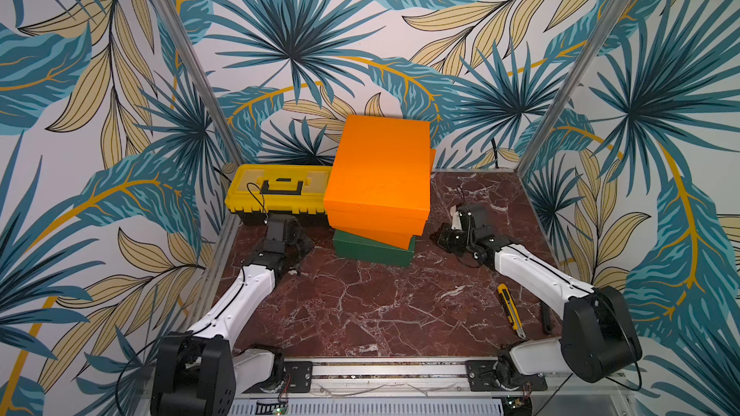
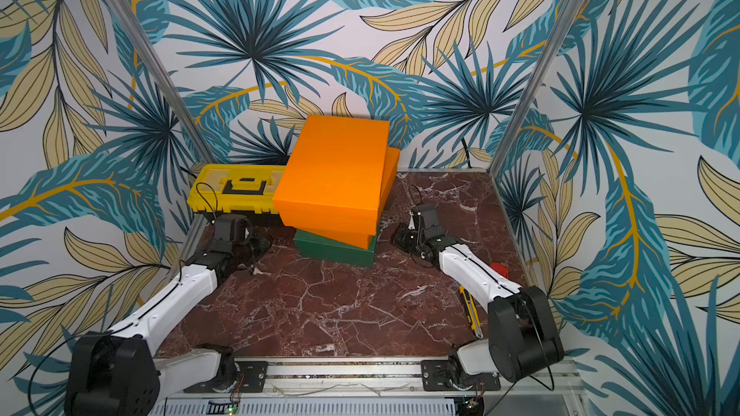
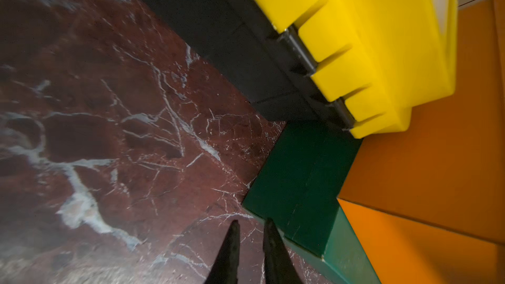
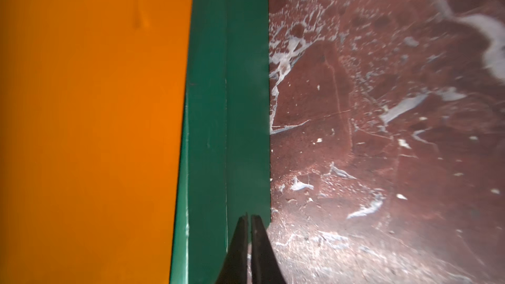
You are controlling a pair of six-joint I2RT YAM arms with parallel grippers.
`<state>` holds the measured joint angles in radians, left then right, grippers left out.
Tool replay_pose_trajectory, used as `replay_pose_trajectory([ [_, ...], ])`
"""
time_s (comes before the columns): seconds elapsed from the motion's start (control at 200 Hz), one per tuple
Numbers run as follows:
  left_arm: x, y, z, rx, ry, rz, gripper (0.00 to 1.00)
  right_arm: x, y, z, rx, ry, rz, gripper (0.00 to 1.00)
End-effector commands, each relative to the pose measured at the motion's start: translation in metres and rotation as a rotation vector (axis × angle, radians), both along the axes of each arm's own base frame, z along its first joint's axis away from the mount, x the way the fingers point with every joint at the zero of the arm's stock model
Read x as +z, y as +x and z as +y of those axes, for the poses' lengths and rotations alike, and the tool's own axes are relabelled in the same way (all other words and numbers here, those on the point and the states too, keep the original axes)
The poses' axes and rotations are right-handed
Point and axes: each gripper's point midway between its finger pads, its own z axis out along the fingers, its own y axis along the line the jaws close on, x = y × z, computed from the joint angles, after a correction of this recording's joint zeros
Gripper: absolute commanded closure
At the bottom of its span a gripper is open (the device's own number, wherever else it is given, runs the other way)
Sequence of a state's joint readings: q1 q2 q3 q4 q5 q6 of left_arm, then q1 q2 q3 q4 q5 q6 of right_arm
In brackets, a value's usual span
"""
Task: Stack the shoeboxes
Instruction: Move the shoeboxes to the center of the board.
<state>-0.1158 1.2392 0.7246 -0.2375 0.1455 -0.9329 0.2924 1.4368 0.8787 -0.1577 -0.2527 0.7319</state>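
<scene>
1. Between the two grippers stands the stack: green shoebox (image 1: pixel 372 254) at the bottom, lower orange shoebox (image 2: pixel 392 170) askew on it, top orange shoebox (image 1: pixel 380 170) above.
2. Left gripper (image 3: pixel 252 224): jaws slightly parted, empty, just beside the green corner.
3. Right gripper (image 4: pixel 249 215): clenched, empty, at the green side.

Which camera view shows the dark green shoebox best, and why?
A top view: the green shoebox shows its near end there, at the bottom of the stack under both orange shoeboxes. The left wrist view shows only one corner; the right wrist view shows only a strip of its side.
</scene>
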Motion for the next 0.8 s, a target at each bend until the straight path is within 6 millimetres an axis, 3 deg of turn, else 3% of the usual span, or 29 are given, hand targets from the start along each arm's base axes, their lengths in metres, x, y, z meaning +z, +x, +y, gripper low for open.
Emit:
replay_pose_trajectory([
  [0.0, 0.001, 0.021, -0.016, -0.042, -0.125, -0.019, 0.85, -0.005, 0.004, 0.013, 0.029, 0.084, 0.013, 0.92],
  [0.31, -0.043, 0.043, -0.032, -0.049, -0.23, 0.064, 0.92, -0.032, 0.014, 0.017, 0.02, 0.115, 0.06, 0.92],
  [0.626, -0.062, 0.052, -0.043, -0.066, -0.284, 0.083, 0.92, -0.058, 0.027, 0.03, 0.025, 0.19, 0.116, 0.91],
  [0.796, -0.066, 0.052, -0.06, -0.095, -0.295, 0.093, 0.92, -0.064, 0.032, 0.03, 0.003, 0.196, 0.118, 0.91],
])
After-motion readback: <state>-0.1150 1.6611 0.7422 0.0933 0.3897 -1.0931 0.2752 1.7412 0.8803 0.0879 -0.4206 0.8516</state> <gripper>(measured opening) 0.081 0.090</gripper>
